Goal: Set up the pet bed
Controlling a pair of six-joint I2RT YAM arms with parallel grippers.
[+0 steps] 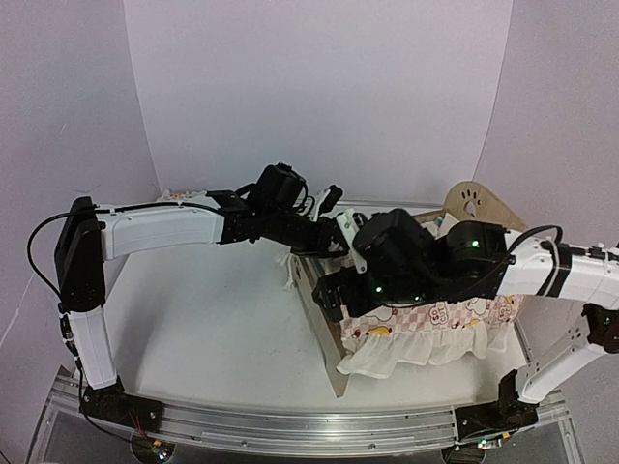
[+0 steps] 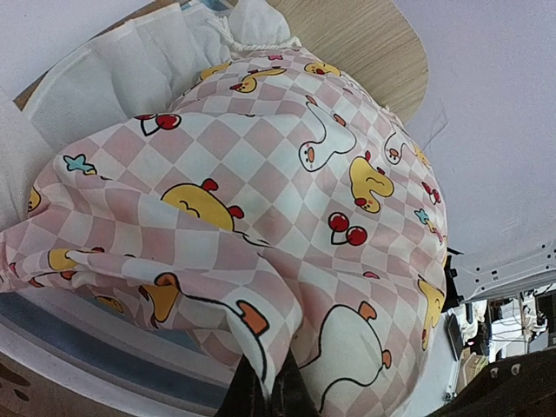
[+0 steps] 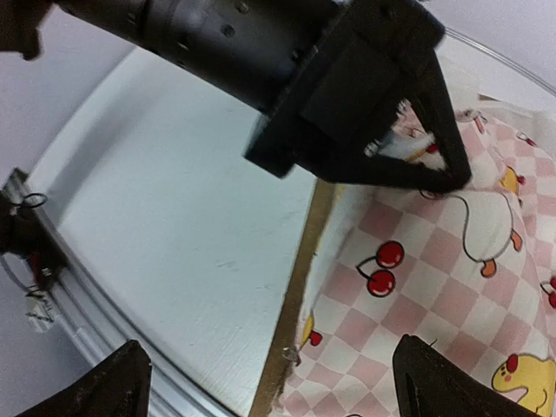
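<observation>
- Pet bed [image 1: 481, 207]: you'll find it on the right half of the white table [image 1: 213, 329]. Its rounded plywood headboard with the paw-print cutout stands up at the far right end, and its long side board runs towards the near edge. The right arm reaches across above it.
- Pink checkered duck-print cover [image 1: 455, 315]: it lies draped over the bed, with its white ruffle hanging down the near side. From the left wrist view you see the cover [image 2: 287, 200] bunched into a mound in front of the headboard. From the right wrist view the cover [image 3: 434, 287] reaches the plywood side board.
- Right gripper [image 3: 269, 343]: its fingers are spread wide and hold nothing. It hovers over the bed's left side board, one finger above the table and the other above the cover.
- Left gripper [image 1: 335, 235]: its fingers are pressed together, pinching a fold of the cover at the far left end of the bed. Your right wrist view shows the fold caught at its black fingertips [image 3: 447, 174].
- White cord [image 1: 287, 275]: it dangles at the bed's far left corner, just below the left gripper.
</observation>
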